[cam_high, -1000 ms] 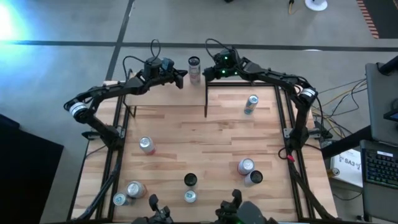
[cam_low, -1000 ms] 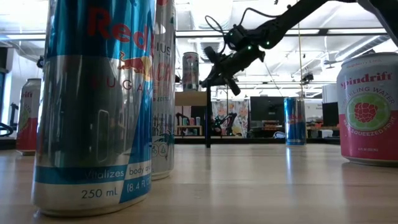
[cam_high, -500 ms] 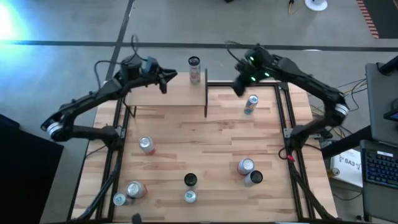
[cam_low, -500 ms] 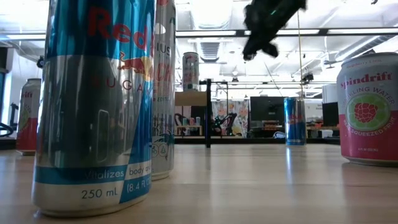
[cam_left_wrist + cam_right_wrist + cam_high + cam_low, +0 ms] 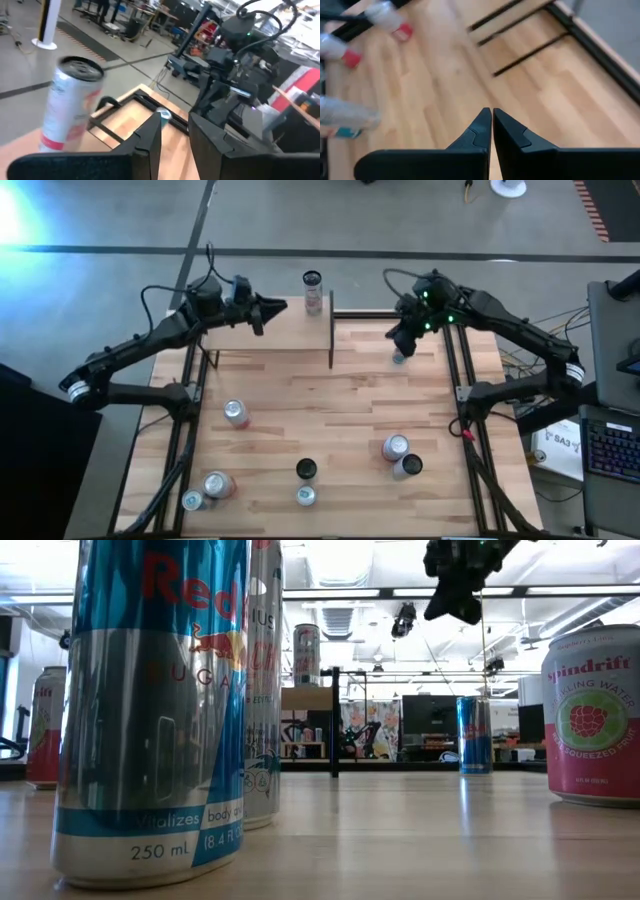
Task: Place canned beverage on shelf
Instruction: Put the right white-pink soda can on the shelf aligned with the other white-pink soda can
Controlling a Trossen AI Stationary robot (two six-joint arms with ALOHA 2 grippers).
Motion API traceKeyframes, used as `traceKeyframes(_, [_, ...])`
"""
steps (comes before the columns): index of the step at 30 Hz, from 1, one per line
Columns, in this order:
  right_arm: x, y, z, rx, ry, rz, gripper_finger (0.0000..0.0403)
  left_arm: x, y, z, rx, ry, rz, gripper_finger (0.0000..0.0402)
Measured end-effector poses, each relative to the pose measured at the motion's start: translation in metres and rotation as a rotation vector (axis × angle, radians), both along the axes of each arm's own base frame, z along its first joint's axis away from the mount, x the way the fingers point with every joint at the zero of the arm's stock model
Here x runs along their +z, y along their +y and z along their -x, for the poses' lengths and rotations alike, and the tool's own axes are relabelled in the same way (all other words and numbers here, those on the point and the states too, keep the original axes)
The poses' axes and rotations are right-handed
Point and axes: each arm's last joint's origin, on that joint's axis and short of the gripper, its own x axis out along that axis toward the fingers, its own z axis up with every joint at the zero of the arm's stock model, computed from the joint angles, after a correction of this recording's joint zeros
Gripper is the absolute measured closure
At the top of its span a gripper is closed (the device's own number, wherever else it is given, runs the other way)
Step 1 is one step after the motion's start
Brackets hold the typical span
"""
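The shelf [image 5: 265, 330] is a small light-wood board between thin dark uprights at the table's far left. A silver can with a red band [image 5: 313, 290] stands upright on its right end, and shows again as a can [image 5: 70, 105] in the left wrist view. My left gripper [image 5: 275, 307] hovers level over the shelf, left of that can, slightly open and empty [image 5: 175, 125]. My right gripper [image 5: 400, 340] is shut and empty [image 5: 492, 112]. It hangs high over a blue can [image 5: 474, 735] that stands on the table right of the shelf.
Several more cans stand on the tabletop: one at the left middle [image 5: 236, 413], a group at the near left [image 5: 217, 483], two at the near middle [image 5: 305, 470] and two at the near right [image 5: 395, 447]. Bare wood lies in the table's middle [image 5: 330, 400].
My right gripper has drawn away from the can on the shelf, going toward the table's right edge and upward, and now hangs over the blue can. My left gripper has backed off the same can toward the left edge and risen. The can on the shelf has stayed upright.
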Motion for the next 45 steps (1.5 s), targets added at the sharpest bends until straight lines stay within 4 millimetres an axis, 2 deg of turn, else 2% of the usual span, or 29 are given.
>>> traceKeyframes(3, [0.001, 0.016, -0.005, 0.025, -0.033, -0.007, 0.0394, -0.005, -0.006, -0.005, -0.024, 0.04, 0.013, 0.0327])
traceKeyframes(5, [0.004, 0.027, -0.01, 0.007, -0.053, 0.013, 0.0393, -0.017, -0.008, -0.01, -0.029, 0.123, 0.089, 0.0325])
traceKeyframes(8, [0.011, 0.049, -0.017, -0.025, -0.059, 0.087, 0.039, -0.036, -0.006, -0.02, -0.035, 0.215, 0.194, 0.0321])
traceKeyframes(10, [0.013, 0.064, -0.021, -0.031, -0.047, 0.162, 0.0386, -0.038, -0.008, -0.025, -0.082, 0.217, 0.18, 0.032])
traceKeyframes(12, [0.014, 0.081, -0.024, -0.03, -0.037, 0.2, 0.0384, -0.029, -0.014, -0.03, -0.118, 0.203, 0.128, 0.0323])
traceKeyframes(15, [0.013, 0.105, -0.029, -0.055, -0.053, 0.142, 0.0385, -0.004, -0.032, -0.029, -0.136, 0.194, 0.005, 0.0325])
traceKeyframes(20, [0.008, 0.149, -0.032, -0.07, -0.05, 0.034, 0.0384, 0.046, -0.078, -0.013, -0.176, 0.23, -0.302, 0.0325])
traceKeyframes(22, [0.008, 0.17, -0.035, -0.074, -0.095, 0.012, 0.0386, 0.055, -0.097, -0.013, -0.234, 0.245, -0.366, 0.0325])
traceKeyframes(25, [0.014, 0.2, -0.035, -0.061, -0.107, 0.006, 0.0391, 0.054, -0.116, -0.021, -0.303, 0.273, -0.37, 0.0326])
traceKeyframes(29, [0.02, 0.227, -0.033, -0.073, -0.009, 0.058, 0.0389, 0.046, -0.131, -0.036, -0.361, 0.293, -0.329, 0.0326])
traceKeyframes(35, [0.025, 0.262, -0.037, -0.036, 0.246, 0.113, 0.036, 0.012, -0.152, -0.057, -0.432, 0.322, -0.259, 0.0326])
traceKeyframes(38, [0.02, 0.28, -0.041, -0.014, 0.368, 0.114, 0.0323, -0.003, -0.167, -0.06, -0.472, 0.268, -0.23, 0.0326])
traceKeyframes(41, [0.014, 0.296, -0.042, -0.004, 0.443, 0.078, 0.0271, -0.019, -0.179, -0.062, -0.51, 0.208, -0.216, 0.0326])
traceKeyframes(45, [0.009, 0.301, -0.043, -0.047, 0.53, 0.021, 0.0193, -0.034, -0.187, -0.064, -0.516, 0.121, -0.147, 0.0326])
